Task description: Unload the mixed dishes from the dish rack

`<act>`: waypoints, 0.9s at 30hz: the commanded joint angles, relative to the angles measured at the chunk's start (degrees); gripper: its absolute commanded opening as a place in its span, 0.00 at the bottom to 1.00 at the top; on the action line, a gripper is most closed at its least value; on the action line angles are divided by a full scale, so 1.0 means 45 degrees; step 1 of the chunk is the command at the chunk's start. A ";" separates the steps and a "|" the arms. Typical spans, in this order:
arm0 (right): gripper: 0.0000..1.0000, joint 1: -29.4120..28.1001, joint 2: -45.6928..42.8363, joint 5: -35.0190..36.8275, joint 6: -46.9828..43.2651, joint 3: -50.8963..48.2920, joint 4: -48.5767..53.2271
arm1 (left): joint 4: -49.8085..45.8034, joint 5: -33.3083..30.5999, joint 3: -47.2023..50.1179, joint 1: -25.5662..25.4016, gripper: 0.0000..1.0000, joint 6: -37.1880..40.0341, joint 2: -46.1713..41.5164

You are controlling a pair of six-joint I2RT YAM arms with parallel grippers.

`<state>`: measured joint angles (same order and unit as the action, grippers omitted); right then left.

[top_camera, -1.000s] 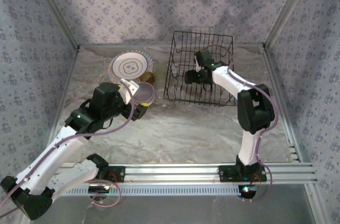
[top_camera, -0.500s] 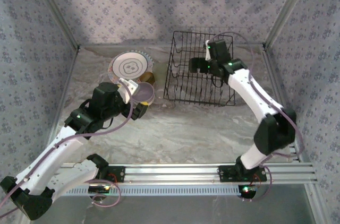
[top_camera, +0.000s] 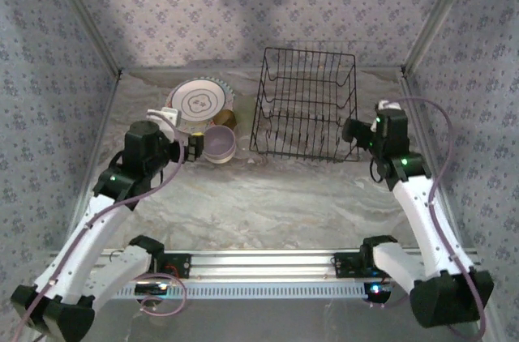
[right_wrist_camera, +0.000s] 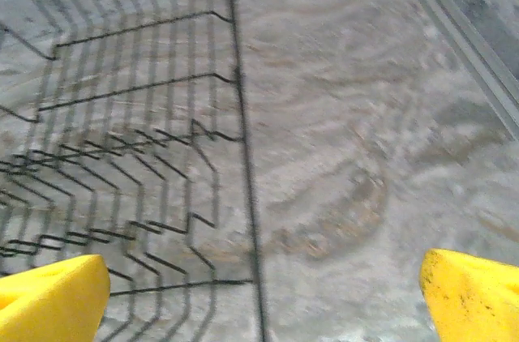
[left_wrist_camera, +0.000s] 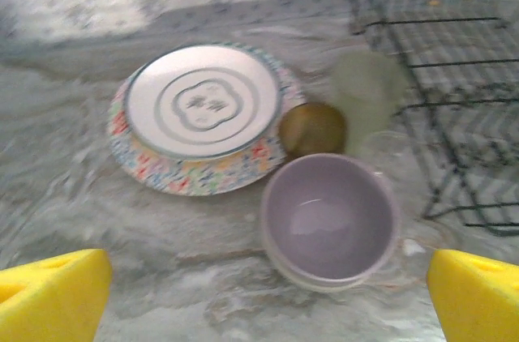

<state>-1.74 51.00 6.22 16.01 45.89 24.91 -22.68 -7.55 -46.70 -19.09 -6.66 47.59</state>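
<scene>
Black wire dish rack [top_camera: 304,103] stands empty at the far side of the bench [top_camera: 268,196], with stacked plates [top_camera: 199,103], lilac bowl [top_camera: 217,145] and cups [top_camera: 224,119] set out left of it, and with left hand [top_camera: 191,147] and right hand [top_camera: 351,131] both released, so unloading appears complete.

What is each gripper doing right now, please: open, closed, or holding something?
Left gripper: open, holding nothing.
Right gripper: open, holding nothing.
</scene>
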 commanded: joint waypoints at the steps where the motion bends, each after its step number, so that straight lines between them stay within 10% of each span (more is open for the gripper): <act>1: 1.00 0.1029 -0.1127 -0.1277 -0.0067 -0.1482 -0.1622 | 0.1606 -0.0964 0.1240 0.0879 0.99 -0.0232 -0.0258; 10: 1.00 0.2045 -0.2281 -0.1499 -0.0852 -0.4616 -0.4494 | 0.5102 -0.1349 0.4082 0.3230 0.99 -0.0435 0.0161; 27: 1.00 0.2182 -0.1020 -0.1338 -0.1238 -0.6532 -0.7823 | 1.3694 -0.2566 0.5787 0.3978 0.99 0.0269 0.6144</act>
<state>7.60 45.50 0.36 11.90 17.32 -6.83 27.22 -19.70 -21.54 -1.63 -7.05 74.39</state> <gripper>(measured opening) 0.995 0.993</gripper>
